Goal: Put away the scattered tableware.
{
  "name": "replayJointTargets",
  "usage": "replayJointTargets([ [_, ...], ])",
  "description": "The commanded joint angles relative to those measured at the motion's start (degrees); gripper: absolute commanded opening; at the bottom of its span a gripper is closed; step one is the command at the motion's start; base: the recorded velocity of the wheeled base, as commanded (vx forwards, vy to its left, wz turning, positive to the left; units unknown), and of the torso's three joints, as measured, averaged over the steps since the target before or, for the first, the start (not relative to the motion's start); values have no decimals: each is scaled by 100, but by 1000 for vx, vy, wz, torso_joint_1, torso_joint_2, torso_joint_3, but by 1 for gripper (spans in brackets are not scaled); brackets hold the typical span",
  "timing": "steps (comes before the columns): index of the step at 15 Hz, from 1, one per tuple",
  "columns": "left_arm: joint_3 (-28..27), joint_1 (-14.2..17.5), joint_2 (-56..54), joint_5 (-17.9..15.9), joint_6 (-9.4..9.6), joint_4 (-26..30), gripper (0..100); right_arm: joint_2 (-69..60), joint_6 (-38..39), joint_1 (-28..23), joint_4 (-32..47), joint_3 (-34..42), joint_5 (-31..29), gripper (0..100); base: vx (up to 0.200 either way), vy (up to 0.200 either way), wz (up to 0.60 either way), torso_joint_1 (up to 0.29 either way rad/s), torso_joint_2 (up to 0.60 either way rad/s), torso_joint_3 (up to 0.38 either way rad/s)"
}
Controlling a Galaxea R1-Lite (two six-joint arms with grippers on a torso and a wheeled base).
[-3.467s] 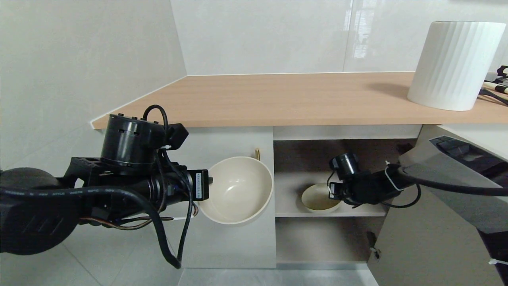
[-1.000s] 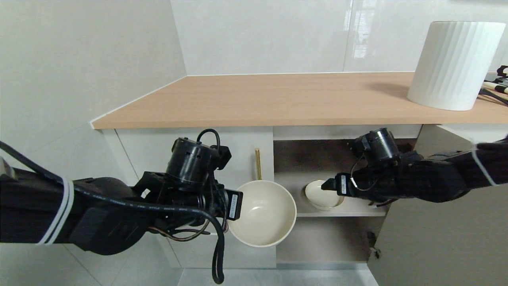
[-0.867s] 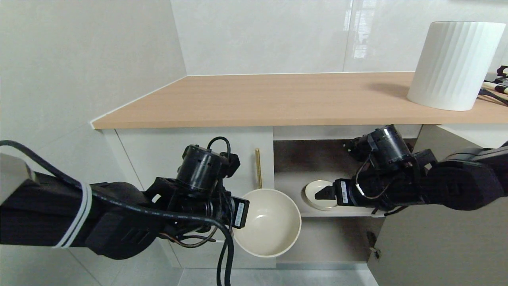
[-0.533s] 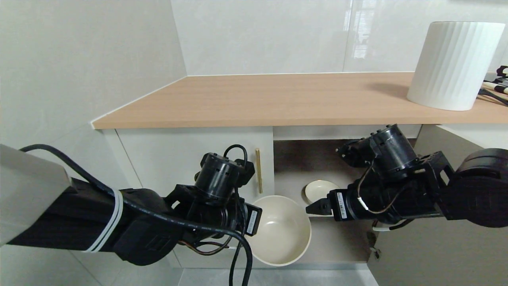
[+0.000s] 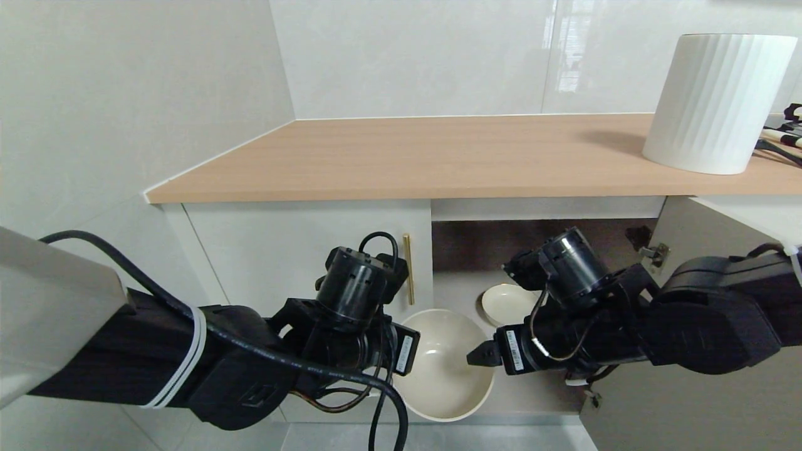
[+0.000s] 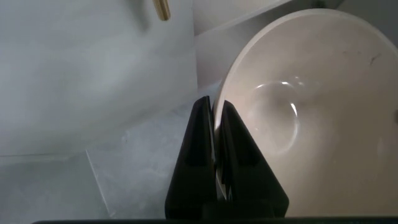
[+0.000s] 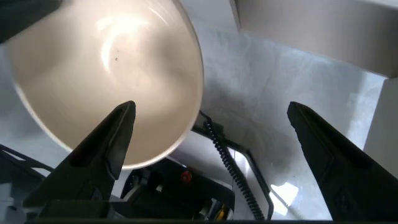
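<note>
Hanging in front of the open cabinet (image 5: pixel 545 232), the large cream bowl (image 5: pixel 442 369) is tilted so that its hollow faces up and outward. It sits low at the left edge of the opening, just beside the lower right corner of the closed door (image 5: pixel 301 250), with the grey floor (image 5: pixel 438 436) under it. The left gripper (image 5: pixel 406 354) is clamped on the bowl's left rim; in the left wrist view its two black fingers (image 6: pixel 200 130) stand pressed together with the thin rim pinched between them. The right gripper (image 5: pixel 479 356) is at the bowl's right rim with its claw spread wide. In the right wrist view one fingertip lies over the bowl's inside near the rim and the other is well off to the side above the floor; whether the nearer one touches the bowl cannot be told. Inside the cabinet, a small cream dish (image 5: pixel 507 302) rests upright on the shelf (image 5: pixel 452 289), toward the shelf's left end and near its front edge, apart from the large bowl. A brass handle (image 5: pixel 408 268) runs upright along the closed door's right edge. On the wooden counter (image 5: pixel 426 156) a white ribbed container (image 5: pixel 717 103) stands near the right end, with some utensils (image 5: pixel 783 136) just beside it at the far right edge
</note>
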Motion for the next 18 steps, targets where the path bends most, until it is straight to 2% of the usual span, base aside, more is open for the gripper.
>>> replayJointTargets([
  [1, 4, -12, -28, 4, 2, -1, 0, 196, 7, 12, -21, -10, -2, 100, 0, 0, 0, 0, 0, 0],
  [4, 13, -38, -28, 4, -6, -1, 0, 310, 16, 29, -47, -28, -2, 100, 0, 0, 0, 0, 0, 0],
  [5, 13, -38, -28, 4, -6, -1, 0, 310, 33, 38, -109, -28, -2, 0, 0, 0, 0, 0, 0, 0],
  [16, 22, -38, 7, 162, 20, -1, 0, 363, 25, 38, -117, 7, -2, 0, 0, 0, 0, 0, 0, 0],
  [17, 22, -38, -2, 171, 20, -1, 100, 363, 25, 38, -117, 16, -2, 0, 0, 0, 0, 0, 0, 0],
  [18, 22, -38, -2, 171, 20, -1, 100, 363, 25, 38, -117, 16, -2, 0, 0, 0, 0, 0, 0, 0],
])
